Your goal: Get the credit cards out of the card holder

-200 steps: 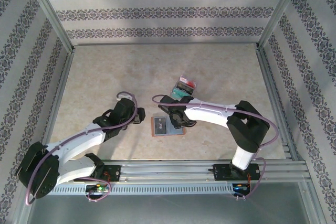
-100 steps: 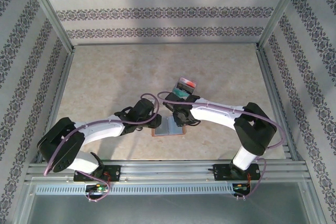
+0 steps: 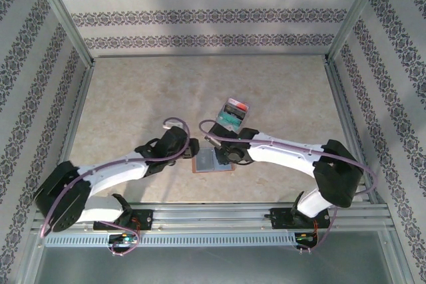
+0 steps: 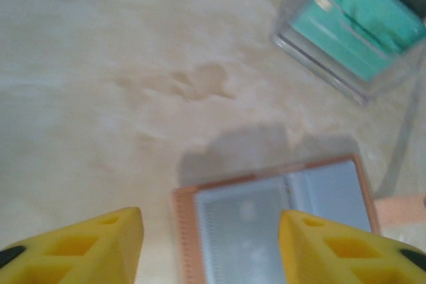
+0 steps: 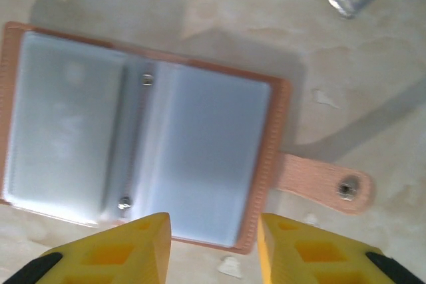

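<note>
The card holder (image 3: 212,162) lies open flat on the table, its grey-blue panels up and its brown border showing. In the right wrist view the card holder (image 5: 140,144) has its snap strap (image 5: 319,183) out to the right. My right gripper (image 5: 213,247) hangs open over its near right edge. My left gripper (image 4: 210,244) is open above the card holder's (image 4: 279,214) left panel, touching nothing. A teal credit card (image 4: 359,31) lies in the clear tray (image 3: 233,115), with a red card (image 3: 241,106) beside it.
The clear plastic tray (image 4: 319,71) stands just beyond the wallet, close to both grippers. Patterned walls and metal frame rails (image 3: 346,124) enclose the beige table (image 3: 133,98). A rail with both arm bases runs along the near edge.
The left arm swung in from the left to the wallet, then drew back a little. The right gripper rose a little over the wallet's right side. The wallet has stayed put.
</note>
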Motion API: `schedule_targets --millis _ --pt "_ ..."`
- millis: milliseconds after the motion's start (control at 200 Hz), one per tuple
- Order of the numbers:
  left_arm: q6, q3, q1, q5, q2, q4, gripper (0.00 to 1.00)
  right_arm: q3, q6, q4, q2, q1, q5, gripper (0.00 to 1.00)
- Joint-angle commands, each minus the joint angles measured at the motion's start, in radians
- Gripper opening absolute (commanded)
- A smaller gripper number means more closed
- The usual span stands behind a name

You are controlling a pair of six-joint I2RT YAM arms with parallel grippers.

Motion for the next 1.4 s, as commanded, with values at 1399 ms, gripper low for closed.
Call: schedule_targets --millis 1399 --pt "-0.026 -0.125 0.284 -0.017 -0.331 -0.187 0.99 0.200 -0.027 0.007 0.279 0.070 -0.015 0.37"
